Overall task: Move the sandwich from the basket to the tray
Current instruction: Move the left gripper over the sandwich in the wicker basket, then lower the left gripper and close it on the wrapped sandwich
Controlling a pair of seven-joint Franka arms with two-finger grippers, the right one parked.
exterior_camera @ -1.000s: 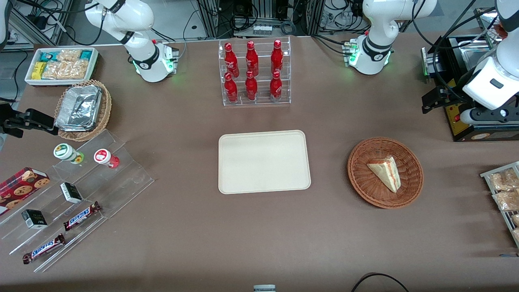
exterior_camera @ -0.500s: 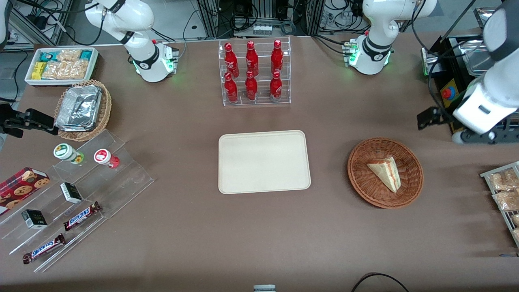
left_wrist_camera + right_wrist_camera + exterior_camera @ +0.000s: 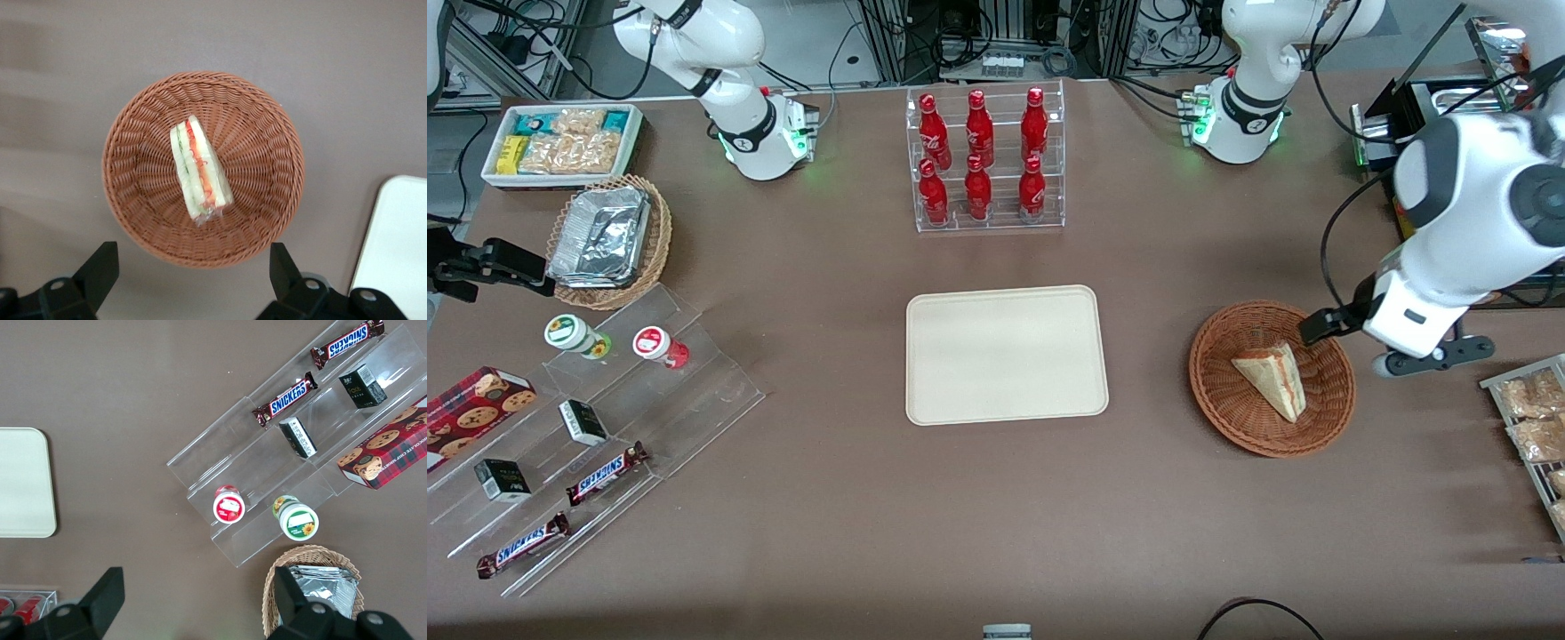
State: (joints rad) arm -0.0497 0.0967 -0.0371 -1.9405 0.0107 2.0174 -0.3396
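Item: sandwich (image 3: 199, 171) — laid in the basket (image 3: 147, 127), filling edge upward, not yet lifted. Gripper (image 3: 192, 273) — held above the basket's rim, fingers (image 3: 100, 270) spread wide and empty, evidently for straddling the wedge. Tray (image 3: 1007, 354) — set beside, nothing on it.

Even, bright overhead light, soft shadows, sharp focus, no glare or blur.
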